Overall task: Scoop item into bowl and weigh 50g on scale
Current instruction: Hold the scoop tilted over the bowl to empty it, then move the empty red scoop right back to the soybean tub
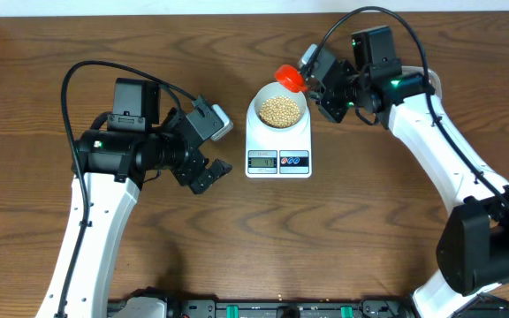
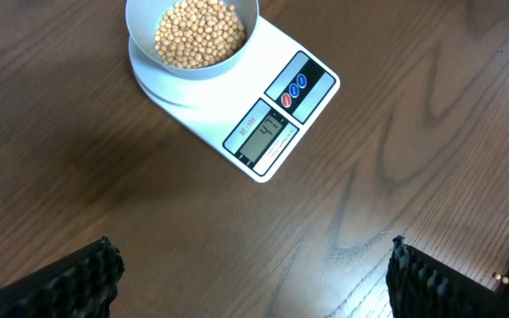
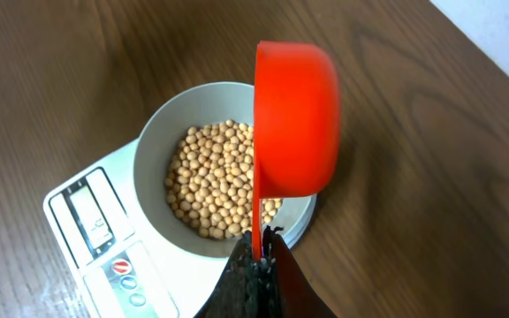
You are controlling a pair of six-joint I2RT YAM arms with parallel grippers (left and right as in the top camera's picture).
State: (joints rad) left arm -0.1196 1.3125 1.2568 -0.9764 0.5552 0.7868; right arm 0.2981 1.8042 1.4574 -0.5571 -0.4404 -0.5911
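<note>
- Pinches the thin handle of the red scoop (image 3: 294,119) in the right gripper (image 3: 256,254), jaws drawn narrow around it.
- Holds the scoop just ahead of that gripper, tipped onto its side, with the rounded back turned to the right wrist camera; cannot tell whether anything is left inside.
- Places the scoop above the bowl (image 3: 151,146), over the part of the rim nearest the right gripper.
- Shows the soybeans (image 3: 215,190) heaped in the bowl, below and just beyond the right gripper, covering the bottom.
- Seats the bowl on the round platform of the white digital scale (image 3: 69,190), whose display and three round buttons lie on the side away from the right gripper.
- Spreads the left gripper (image 2: 250,256) wide, holding nothing, with only the two dark fingertips at the lower corners of the left wrist view.
- Hovers over bare wooden table (image 1: 369,221), apart from the scale.
- Puts the scale ahead of the left gripper, display end nearer to it than the bowl; digits lit but too small to read with certainty.
</note>
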